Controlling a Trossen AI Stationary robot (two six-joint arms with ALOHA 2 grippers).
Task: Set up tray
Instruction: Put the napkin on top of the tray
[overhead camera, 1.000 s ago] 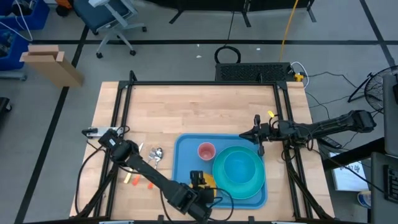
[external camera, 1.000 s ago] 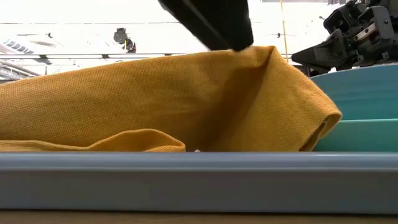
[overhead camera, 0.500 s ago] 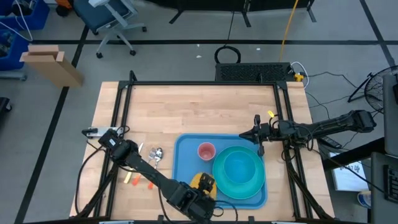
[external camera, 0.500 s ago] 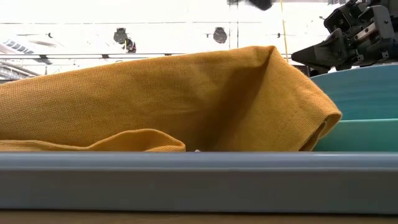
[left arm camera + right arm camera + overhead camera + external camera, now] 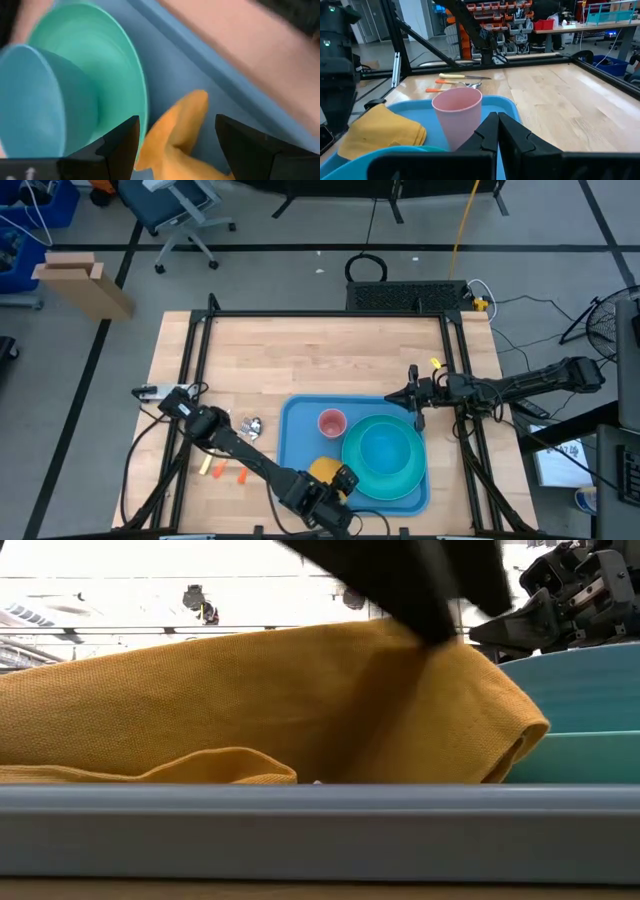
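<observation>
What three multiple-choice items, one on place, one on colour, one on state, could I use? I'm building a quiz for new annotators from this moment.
1. Where does the yellow cloth lie?
A. On the bare wood
B. In the tray, beside the plate
C. Inside the cup

2. What colour is the cup standing in the tray?
A. Pink
B. Green
C. White

3. How does the left pincer stand?
A. Shut on the cup
B. Open above the cloth
C. Shut on the plate's rim

Key: 1 B, the yellow cloth lies in the blue tray next to the turquoise plate. 2 A, the cup is pink and upright. 3 B, the left wrist view shows the left pincer with its fingers apart and the cloth between and below them, ungripped. The right pincer is shut, at the tray's far right corner.
</observation>
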